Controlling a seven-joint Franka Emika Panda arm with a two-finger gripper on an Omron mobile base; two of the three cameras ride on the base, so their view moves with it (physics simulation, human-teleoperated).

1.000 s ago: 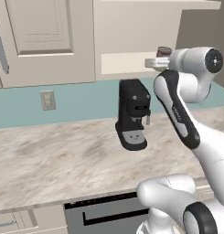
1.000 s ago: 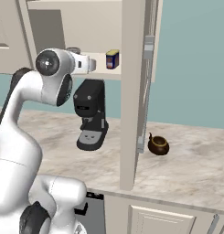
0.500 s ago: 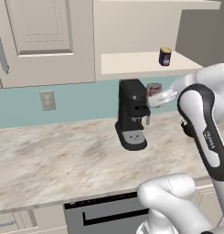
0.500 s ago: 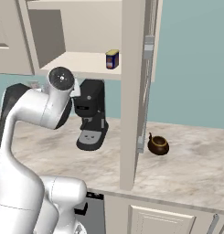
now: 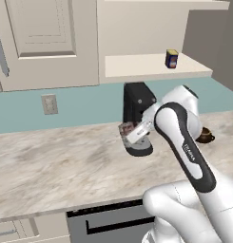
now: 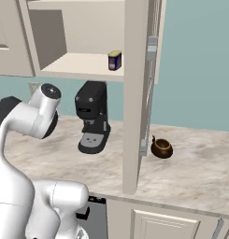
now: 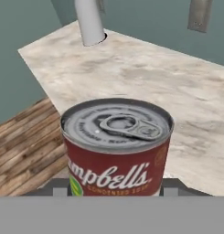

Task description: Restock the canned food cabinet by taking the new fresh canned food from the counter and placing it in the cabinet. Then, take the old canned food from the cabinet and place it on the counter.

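My gripper (image 5: 131,132) is shut on the old canned food (image 5: 125,129), a red-and-white can, held low over the counter (image 5: 56,161) just in front of the coffee machine. The hand view looks down on the can's (image 7: 117,146) metal pull-tab lid and red label, with the marble counter (image 7: 154,77) beyond it. The new dark-blue can (image 5: 171,59) stands upright on the cream shelf of the open cabinet (image 5: 137,64). In the right base view the blue can (image 6: 114,60) sits at the shelf's (image 6: 78,63) right end.
A black coffee machine (image 5: 137,102) stands on the counter under the shelf, close behind the held can. A small brown pot (image 6: 161,148) sits further right. An open cabinet door (image 6: 151,70) hangs edge-on beside the shelf. A wall outlet (image 5: 49,104) is on the teal strip.
The arm has swung down and left from shelf height to just above the counter, carrying the red-and-white can. The blue can has stayed on the shelf.
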